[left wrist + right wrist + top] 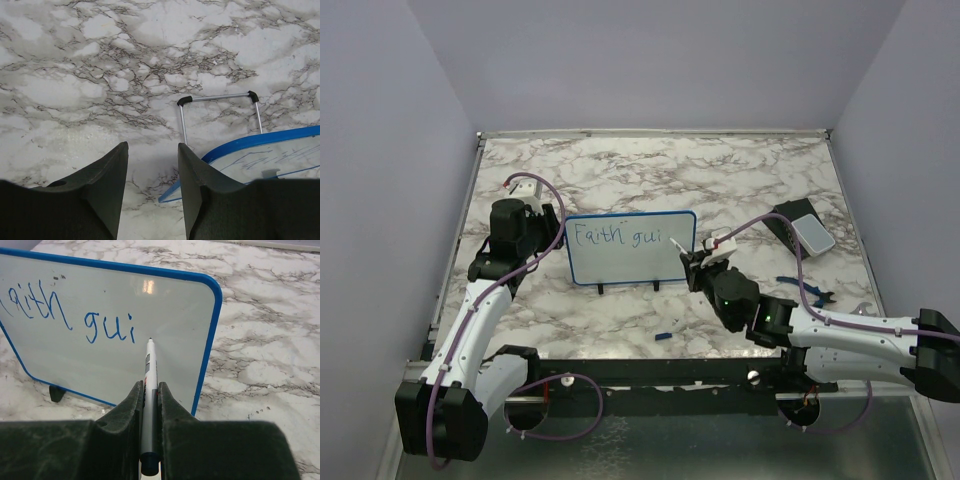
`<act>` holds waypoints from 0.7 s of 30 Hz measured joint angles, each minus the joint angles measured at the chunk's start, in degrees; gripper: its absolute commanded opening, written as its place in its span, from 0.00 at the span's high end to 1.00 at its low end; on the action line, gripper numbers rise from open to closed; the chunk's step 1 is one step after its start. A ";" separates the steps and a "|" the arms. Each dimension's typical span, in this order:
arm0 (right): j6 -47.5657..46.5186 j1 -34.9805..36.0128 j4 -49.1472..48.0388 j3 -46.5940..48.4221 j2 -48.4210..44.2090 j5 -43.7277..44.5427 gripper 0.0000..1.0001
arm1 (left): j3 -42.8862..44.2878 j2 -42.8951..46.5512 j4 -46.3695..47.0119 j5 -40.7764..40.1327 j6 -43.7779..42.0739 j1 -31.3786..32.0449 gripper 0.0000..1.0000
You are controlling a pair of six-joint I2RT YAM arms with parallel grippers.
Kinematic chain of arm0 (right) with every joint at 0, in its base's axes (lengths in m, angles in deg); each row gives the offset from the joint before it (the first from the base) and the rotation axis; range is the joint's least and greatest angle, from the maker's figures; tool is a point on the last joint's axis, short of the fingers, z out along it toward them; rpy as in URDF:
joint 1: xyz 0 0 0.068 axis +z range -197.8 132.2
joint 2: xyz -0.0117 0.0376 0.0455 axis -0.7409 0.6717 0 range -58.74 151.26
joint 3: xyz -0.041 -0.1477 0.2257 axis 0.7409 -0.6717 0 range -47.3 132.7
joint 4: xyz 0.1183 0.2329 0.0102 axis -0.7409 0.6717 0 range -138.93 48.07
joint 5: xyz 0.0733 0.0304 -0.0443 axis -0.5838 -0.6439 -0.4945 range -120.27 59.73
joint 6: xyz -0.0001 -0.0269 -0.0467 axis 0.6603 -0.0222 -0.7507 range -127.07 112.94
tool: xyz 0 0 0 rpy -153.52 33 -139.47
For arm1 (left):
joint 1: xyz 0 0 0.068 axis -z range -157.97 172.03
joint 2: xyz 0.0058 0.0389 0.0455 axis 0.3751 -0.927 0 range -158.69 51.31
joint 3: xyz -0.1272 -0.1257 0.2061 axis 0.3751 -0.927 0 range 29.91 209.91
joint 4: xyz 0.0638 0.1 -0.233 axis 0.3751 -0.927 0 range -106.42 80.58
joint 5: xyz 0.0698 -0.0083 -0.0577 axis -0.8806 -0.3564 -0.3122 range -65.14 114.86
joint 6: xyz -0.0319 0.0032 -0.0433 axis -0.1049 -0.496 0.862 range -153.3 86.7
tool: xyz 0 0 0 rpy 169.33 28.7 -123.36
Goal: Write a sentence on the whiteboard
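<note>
Marble-patterned white-and-grey tabletop (650,165) between plain lilac walls. Near its middle, a little toward the left edge, stands a small rectangular white whiteboard with a thin blue rounded frame (630,245), upright on two black feet, face turned to the near edge for easy reach by both arms. Carries the blue handwritten sentence (618,237), so far only "Faith gui".

Right gripper (149,386) pinched tight on a slim white marker (150,357), tip aimed at the board just right of the "i", probably set for the next letter. Left gripper (525,222) parked at the board's left end, jaws apart and clasping nothing, likely there to brace the board against the pen's push; actual contact impossible to tell.

Given by the overhead view alone: the spread of both arms, plus a dark block with a pale grey pad (805,232) near the right edge. Given by the right wrist alone: how close the nib sits to the white surface. Given by the left wrist alone: a thin metal wire stand with black corner caps (220,100) behind the board.
</note>
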 measured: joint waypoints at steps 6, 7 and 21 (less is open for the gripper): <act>-0.68 0.00 -0.57 0.00 0.70 0.76 0.99 | 0.00 0.00 0.00 0.00 0.00 0.00 0.54; -0.96 0.00 -0.72 0.00 0.90 0.85 0.99 | 0.00 0.00 0.00 0.00 0.00 0.00 0.54; -3.78 0.00 -4.92 0.02 3.48 1.38 1.00 | 0.00 0.00 0.00 0.02 0.00 0.00 0.54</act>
